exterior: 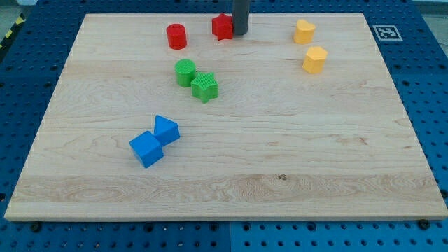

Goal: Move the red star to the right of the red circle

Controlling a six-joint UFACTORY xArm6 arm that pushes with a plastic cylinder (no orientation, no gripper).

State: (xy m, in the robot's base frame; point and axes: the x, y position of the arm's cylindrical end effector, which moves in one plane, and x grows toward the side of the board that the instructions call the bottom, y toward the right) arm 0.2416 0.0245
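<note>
The red star (222, 26) lies near the view's top, to the right of the red circle (176, 36) with a gap between them. My tip (240, 32) stands right against the star's right side, touching or nearly touching it. The rod comes down from the view's top edge.
A green circle (185, 72) and a green star (205, 87) touch below the red blocks. Two blue blocks (166, 130) (146, 149) touch at lower left. Two yellow blocks (304, 31) (315, 59) sit at upper right. The wooden board (280, 175) rests on a blue perforated table.
</note>
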